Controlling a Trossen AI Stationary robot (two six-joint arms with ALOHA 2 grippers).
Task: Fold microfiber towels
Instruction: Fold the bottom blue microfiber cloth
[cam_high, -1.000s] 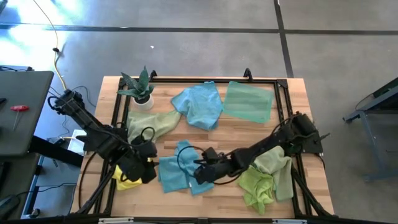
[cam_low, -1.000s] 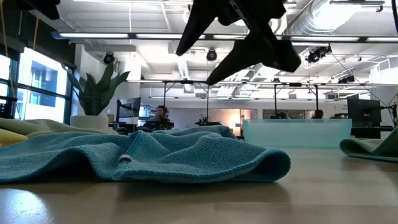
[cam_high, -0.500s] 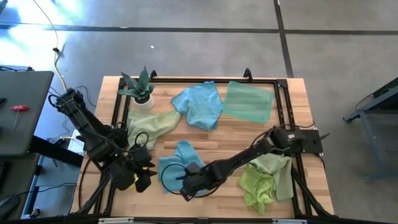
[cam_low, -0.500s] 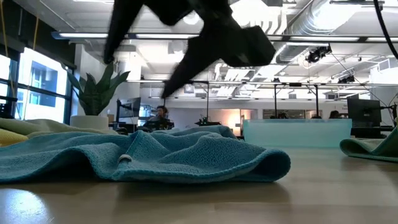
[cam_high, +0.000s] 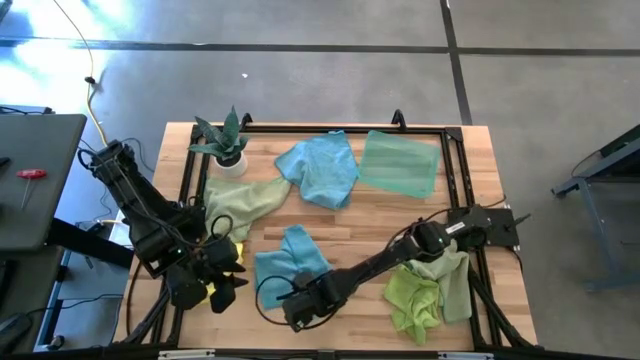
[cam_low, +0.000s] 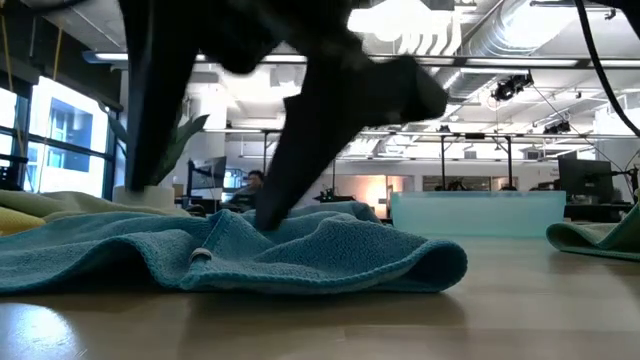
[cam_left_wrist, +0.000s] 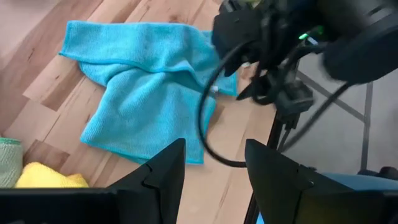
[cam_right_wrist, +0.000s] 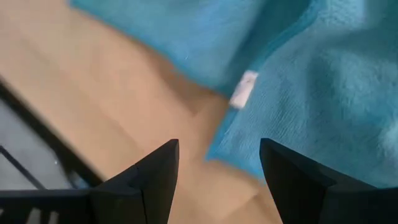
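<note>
Now | right hand (cam_high: 297, 308) open, low over blue towel (cam_high: 285, 262) | left hand (cam_high: 225, 290) open beside

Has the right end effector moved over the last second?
Yes. In the high view the right end effector has moved left and toward the table's front edge, crossing the blue towel to its front corner, with fingers open.

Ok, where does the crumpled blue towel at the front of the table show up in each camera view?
High view: the blue towel lies front centre, the right gripper at its front edge.
Low view: it spreads across the foreground.
Left wrist view: it lies ahead of the left gripper.
Right wrist view: it fills the picture's upper right.
Shared landmark: its small white tag, also seen in the low view.
</note>
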